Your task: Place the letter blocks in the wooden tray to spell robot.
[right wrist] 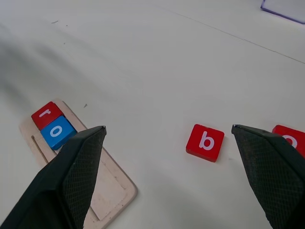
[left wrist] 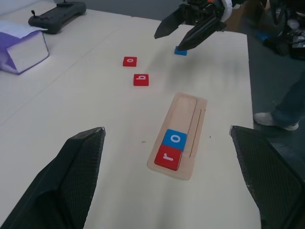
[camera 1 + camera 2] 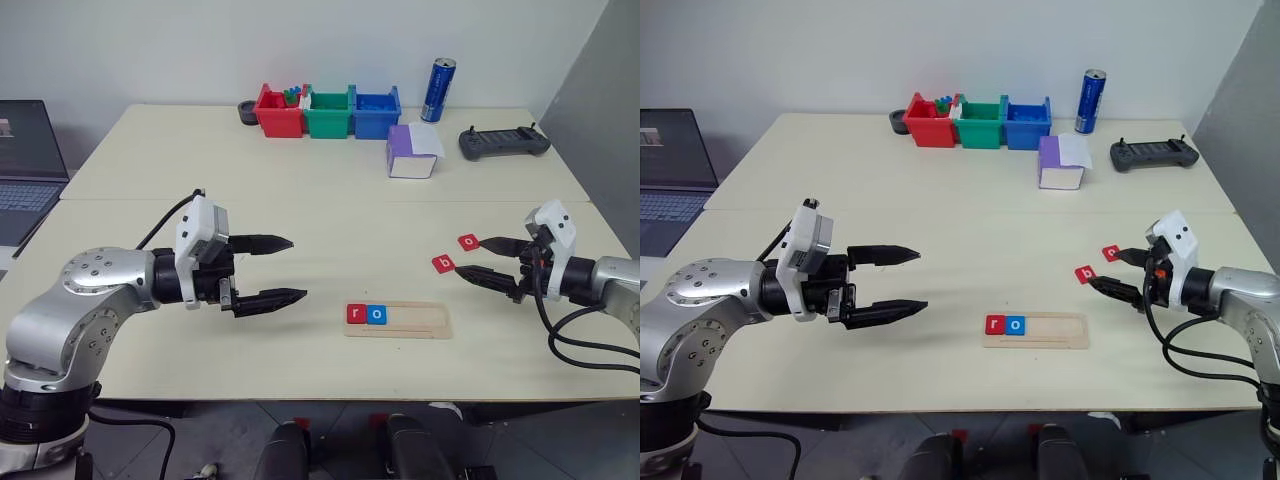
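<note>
**A:** On the head cam: tray (image 3: 399, 320) sits mid-table near the front edge, red r (image 3: 356, 313) and blue o (image 3: 376, 314) seated at its left end, rest of the groove bare. Red b (image 3: 443, 264) and red o (image 3: 468, 242) lie loose on the table to its right. Right gripper (image 3: 482, 259) hovers just beside them, jaws wide, empty. Left gripper (image 3: 279, 270) hangs left of the tray, also spread, nothing held.

**B:** Risk?

**A:** The two red tiles are close together. A wide jaw coming down on b could nudge the o, or grab the wrong one and break the order.

**B:** Left wrist cam?

**A:** Shows a blue tile (image 2: 180, 50) right under the right gripper's tips. Letter unreadable. Could get knocked toward the table edge, which is near.

**B:** Right wrist cam?

**A:** b sits between the open fingers (image 1: 71, 176), flat and thin. Likely to slip on a smooth top.

**B:** Surroundings?

**A:** Pale table (image 3: 300, 190), seam across it. Bins (image 3: 327, 113), can (image 3: 437, 90), purple box (image 3: 411, 152), controller (image 3: 503, 142) at the back. Laptop (image 3: 28, 170) far left. White wall behind.
</note>
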You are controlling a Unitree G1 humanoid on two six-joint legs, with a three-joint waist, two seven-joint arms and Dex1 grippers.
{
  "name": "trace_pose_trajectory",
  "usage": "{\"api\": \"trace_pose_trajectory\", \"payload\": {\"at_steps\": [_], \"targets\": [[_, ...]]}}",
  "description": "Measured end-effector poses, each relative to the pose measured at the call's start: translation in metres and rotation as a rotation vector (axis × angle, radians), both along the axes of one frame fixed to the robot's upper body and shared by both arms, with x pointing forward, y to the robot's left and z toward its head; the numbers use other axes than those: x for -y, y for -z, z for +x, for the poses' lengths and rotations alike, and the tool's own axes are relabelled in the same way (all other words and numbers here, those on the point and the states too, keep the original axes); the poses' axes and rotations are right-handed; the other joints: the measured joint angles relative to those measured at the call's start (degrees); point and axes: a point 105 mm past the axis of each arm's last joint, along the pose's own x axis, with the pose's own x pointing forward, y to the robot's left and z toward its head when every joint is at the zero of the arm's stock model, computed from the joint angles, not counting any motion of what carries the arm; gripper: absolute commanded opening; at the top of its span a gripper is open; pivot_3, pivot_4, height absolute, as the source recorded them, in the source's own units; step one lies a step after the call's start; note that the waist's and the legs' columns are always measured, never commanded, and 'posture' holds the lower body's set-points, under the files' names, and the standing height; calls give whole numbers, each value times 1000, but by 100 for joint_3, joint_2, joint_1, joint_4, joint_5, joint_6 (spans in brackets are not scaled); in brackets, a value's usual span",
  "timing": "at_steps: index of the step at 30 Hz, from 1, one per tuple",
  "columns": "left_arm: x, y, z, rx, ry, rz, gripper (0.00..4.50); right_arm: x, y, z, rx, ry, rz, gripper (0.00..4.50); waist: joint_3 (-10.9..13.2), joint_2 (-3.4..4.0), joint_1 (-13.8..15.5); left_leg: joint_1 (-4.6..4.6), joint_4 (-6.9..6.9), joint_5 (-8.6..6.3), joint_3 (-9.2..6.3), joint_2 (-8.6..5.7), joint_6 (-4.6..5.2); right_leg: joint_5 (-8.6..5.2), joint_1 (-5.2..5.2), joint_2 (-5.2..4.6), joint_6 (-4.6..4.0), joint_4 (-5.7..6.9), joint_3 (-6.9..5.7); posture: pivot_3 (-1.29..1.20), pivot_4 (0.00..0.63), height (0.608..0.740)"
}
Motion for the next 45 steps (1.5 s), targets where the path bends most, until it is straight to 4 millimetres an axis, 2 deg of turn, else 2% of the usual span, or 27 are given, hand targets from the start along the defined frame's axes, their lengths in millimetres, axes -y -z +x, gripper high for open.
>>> {"api": "trace_pose_trajectory", "payload": {"at_steps": [8, 28, 34, 38, 45], "targets": [[-5, -4, -4, -4, -9, -5, 4427, 2, 12, 2, -1, 71, 19, 4500, 0, 0, 0, -1, 1, 0, 0, 0, 0, 0, -1, 0, 0, 0, 0, 0, 150, 740], [-9, -4, -10, -27, 15, -1, 4427, 6, 12, 9, 5, 157, 33, 4500, 0, 0, -3, 0, -1, -1, 0, 0, 2, 0, -1, 0, -1, 0, 0, 0, 150, 740], [-9, -3, -10, -28, 14, 2, 4427, -6, 25, 17, -101, 207, 32, 4500, 0, 0, -7, -1, -1, -1, -1, 1, 2, 1, -3, 1, -2, 2, 0, 0, 150, 740], [-8, -3, -11, -26, 15, 2, 4427, -5, 28, 24, -135, 274, 0, 4500, 0, 0, -4, -5, -3, -1, -1, 0, 2, 6, -6, 1, -13, -1, -2, 0, 150, 740], [-8, -1, -12, -32, 12, 9, 4427, -12, 39, 24, -158, 389, -47, 4500, 0, 0, -5, -17, -4, -4, 0, 0, 7, 9, -20, 1, -20, 0, 0, 0, 150, 740]]}}
